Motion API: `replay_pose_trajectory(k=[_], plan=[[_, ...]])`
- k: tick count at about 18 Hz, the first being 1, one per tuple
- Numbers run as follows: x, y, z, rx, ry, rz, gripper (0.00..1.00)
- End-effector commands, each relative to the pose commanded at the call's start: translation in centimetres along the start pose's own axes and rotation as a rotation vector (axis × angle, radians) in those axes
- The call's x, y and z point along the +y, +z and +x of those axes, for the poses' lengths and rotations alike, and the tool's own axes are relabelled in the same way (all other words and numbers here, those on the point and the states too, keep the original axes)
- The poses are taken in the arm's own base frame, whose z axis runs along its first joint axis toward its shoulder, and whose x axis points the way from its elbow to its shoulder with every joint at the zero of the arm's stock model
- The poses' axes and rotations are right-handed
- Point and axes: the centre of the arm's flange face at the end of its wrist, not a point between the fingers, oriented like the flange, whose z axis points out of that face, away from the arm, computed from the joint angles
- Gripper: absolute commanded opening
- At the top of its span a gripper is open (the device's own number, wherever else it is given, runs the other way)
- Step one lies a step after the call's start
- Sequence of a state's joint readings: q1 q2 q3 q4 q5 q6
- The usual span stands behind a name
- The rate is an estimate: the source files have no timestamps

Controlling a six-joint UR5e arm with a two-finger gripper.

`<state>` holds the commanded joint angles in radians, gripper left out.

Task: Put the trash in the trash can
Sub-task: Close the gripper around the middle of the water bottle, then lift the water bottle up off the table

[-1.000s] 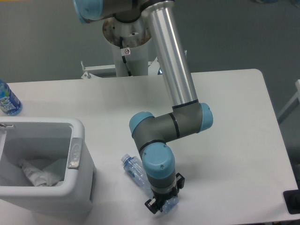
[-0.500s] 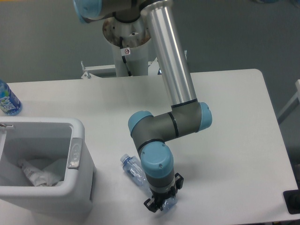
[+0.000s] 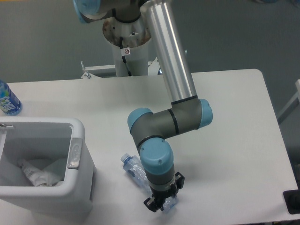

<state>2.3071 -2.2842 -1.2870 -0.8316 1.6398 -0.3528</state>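
gripper (image 3: 163, 205): clamped on the crushed plastic bottle (image 3: 136, 170) lying on the table (image 3: 234, 122)
trash can (image 3: 77, 154): crumpled paper wrapper (image 3: 40, 176) inside

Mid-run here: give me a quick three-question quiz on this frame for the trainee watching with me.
1. True or false: the crumpled paper wrapper lies inside the trash can.
2. Which item is the gripper positioned at? A) blue-labelled water bottle B) crushed plastic bottle C) the wrapper
3. Fill in: the crushed bottle's cap points toward the ____.

Key
1. True.
2. B; the wrist hides whether the jaws have closed on it.
3. Trash can.
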Motion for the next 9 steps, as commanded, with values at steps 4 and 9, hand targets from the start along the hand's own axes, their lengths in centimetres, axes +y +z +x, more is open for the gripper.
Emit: replay_pose_trajectory(k=[4, 9], plan=[[-1.1, -3.8, -0.5, 0.023, -0.002, 0.057, 0.59], [-3.3, -9.8, -2.7, 0.044, -0.037, 0.144, 0.59]])
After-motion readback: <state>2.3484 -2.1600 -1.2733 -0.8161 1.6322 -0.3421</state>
